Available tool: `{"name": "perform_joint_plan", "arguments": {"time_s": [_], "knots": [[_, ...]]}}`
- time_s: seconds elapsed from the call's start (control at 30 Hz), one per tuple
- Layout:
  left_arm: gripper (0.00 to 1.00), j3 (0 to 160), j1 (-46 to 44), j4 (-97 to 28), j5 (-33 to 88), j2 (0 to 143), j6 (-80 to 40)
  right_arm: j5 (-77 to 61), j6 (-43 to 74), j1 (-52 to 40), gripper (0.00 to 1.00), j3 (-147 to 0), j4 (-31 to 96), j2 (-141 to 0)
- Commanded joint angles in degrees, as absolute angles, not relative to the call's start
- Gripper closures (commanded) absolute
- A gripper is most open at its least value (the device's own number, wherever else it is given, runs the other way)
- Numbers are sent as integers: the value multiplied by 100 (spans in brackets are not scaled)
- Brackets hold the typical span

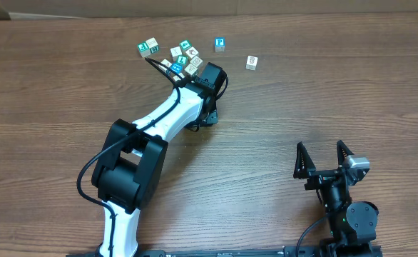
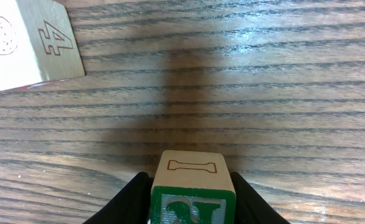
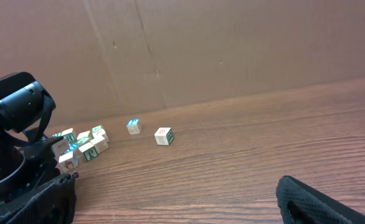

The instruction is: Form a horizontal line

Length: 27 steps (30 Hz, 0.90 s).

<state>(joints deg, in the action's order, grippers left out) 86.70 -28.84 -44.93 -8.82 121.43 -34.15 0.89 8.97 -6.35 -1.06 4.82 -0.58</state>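
Overhead shows the wooden table [image 1: 337, 93], then the left arm [image 1: 162, 118] reaching toward one o'clock, just short of the cluster of alphabet cubes [image 1: 180, 57]; no line exists yet. The left gripper [image 2: 192, 199] clasps a green-lettered cube [image 2: 193, 190]. The right gripper [image 1: 325, 158] idles spread at five o'clock. Set the cube squarely, edge against a neighbour, without nudging the "4" cube [image 2: 27, 43].

A brown wood-grain table [image 1: 323, 93] is seen. A loose cluster of alphabet cubes [image 1: 173, 56] is scattered on it toward twelve o'clock. Two more cubes, a blue-marked one [image 1: 220, 44] and a pale one [image 1: 252, 63], are set apart toward one o'clock, possibly unaligned.
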Motion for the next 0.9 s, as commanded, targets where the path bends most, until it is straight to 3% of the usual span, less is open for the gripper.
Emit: {"name": "perform_joint_plan", "arguments": {"time_s": [0.0, 0.4, 0.7, 0.87], "knots": [[66, 8630, -2884, -4466, -965, 12228, -3494, 139, 891, -598, 0, -47, 467, -16], [69, 8630, -2886, -4390, -965, 12228, -3489, 139, 891, -598, 0, -47, 467, -16], [45, 8630, -2886, -4390, -963, 12228, -3468, 139, 891, -598, 0, -47, 467, -16], [42, 8927, -2808, -4440, -1070, 12210, -3050, 139, 891, -598, 0, -47, 467, -16]]}}
